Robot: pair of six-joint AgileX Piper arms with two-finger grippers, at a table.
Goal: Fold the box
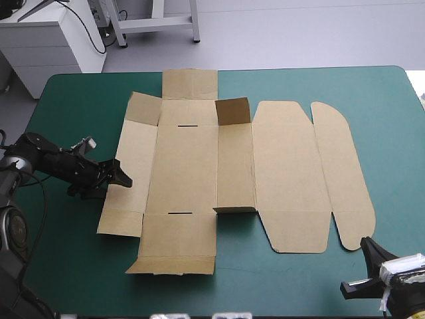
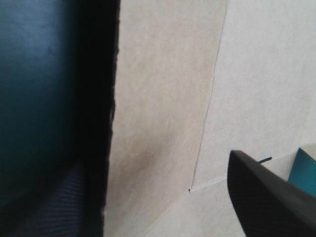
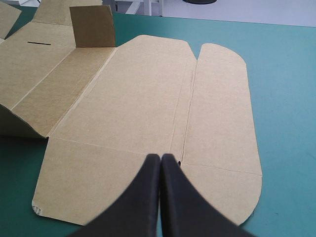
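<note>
The brown box (image 1: 285, 166) lies as a cut sheet spread over the middle of the table, two slots in its wide panel. One small flap (image 1: 232, 111) stands upright near the far side, also seen in the right wrist view (image 3: 91, 25). My left gripper (image 1: 123, 176) is at the sheet's left edge, open, with the board's edge (image 2: 163, 74) between its fingers (image 2: 266, 197). My right gripper (image 1: 368, 244) is shut near the front right, its tip well above the table by the near end of the rounded lid panels (image 3: 138, 98), holding nothing.
The sheet's front flap (image 1: 172, 266) and far left flap (image 1: 143, 109) tilt up slightly. Teal-green cover (image 1: 392, 146) shows to the right of the box and in a strip along the front edge.
</note>
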